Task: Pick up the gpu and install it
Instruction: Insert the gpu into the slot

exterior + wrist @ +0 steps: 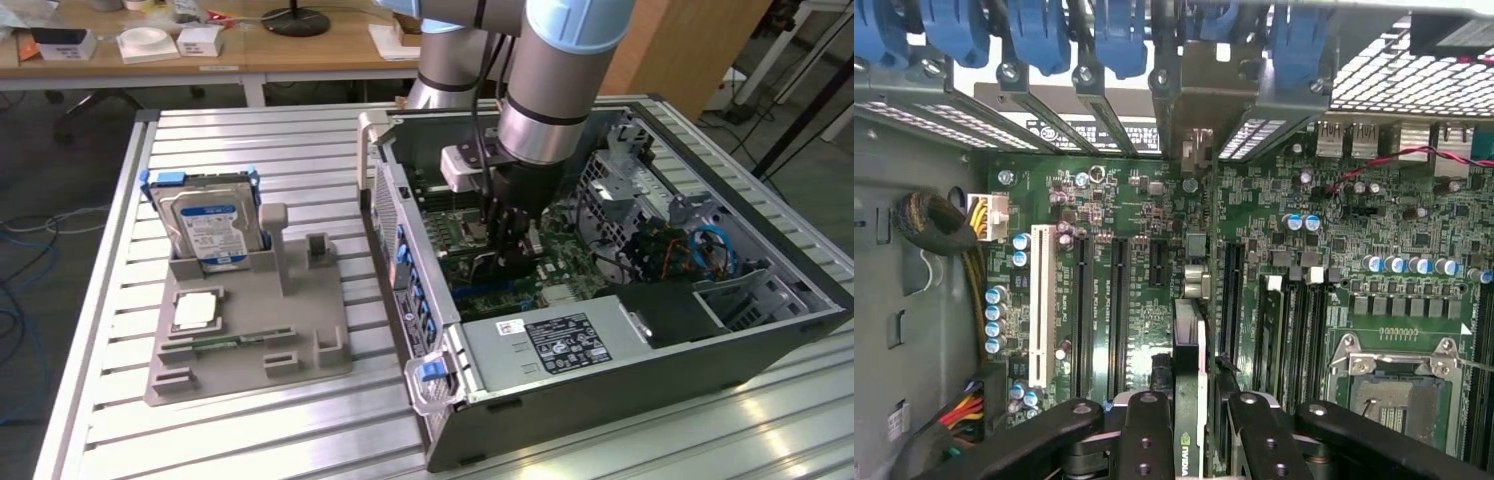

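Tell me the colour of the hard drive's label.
Blue and white, on the hard drive standing in the grey holder; the exterior view shows it best.

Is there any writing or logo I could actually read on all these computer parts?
No wording reads clearly.
gpu: a logo on its edge, held between the gripper fingers; no legible letters.
hard drive: blue label, text too small.
power supply: dark label, text too small.
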### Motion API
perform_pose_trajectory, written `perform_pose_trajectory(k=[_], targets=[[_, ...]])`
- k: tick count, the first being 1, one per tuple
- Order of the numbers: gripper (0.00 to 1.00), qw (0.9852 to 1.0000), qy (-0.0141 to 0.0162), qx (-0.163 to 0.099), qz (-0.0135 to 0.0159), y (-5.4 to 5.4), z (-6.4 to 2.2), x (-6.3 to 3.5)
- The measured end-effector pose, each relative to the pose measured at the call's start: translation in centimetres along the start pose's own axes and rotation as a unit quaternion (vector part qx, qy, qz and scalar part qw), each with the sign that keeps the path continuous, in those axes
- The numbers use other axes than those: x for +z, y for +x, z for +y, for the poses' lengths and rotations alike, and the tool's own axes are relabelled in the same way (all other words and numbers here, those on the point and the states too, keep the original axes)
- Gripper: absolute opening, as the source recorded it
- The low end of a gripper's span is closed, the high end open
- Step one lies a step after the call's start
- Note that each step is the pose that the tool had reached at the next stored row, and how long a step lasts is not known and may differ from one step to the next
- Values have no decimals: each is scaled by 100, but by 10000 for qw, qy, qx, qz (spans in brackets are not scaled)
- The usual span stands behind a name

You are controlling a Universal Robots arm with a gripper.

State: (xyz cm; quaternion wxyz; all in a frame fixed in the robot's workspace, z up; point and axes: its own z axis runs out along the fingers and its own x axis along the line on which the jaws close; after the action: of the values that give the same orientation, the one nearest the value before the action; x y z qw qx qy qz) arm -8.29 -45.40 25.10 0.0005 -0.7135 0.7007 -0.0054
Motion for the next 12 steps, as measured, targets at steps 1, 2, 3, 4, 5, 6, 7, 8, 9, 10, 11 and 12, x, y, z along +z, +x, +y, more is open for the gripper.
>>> perform_pose_trajectory(k=[1,2,3,4,5,6,7,8,9,10,11,12], targets=[[26,10000,0,0,0,0,0,0],[26,10000,-1,15,2,1,1,-1],[26,10000,-2,59,4,2,1,-2],[26,9999,-2,104,4,3,1,-3],[26,9999,-3,145,4,4,2,-2],[26,9999,-3,170,5,4,1,-2],[26,9999,-3,171,4,5,1,-2],[26,9999,-3,171,4,5,1,-2],[26,9999,-3,171,5,5,1,0],[26,9999,-3,171,8,5,1,7],[26,9999,-2,171,14,5,1,15],[26,9999,-2,171,24,5,1,25]])
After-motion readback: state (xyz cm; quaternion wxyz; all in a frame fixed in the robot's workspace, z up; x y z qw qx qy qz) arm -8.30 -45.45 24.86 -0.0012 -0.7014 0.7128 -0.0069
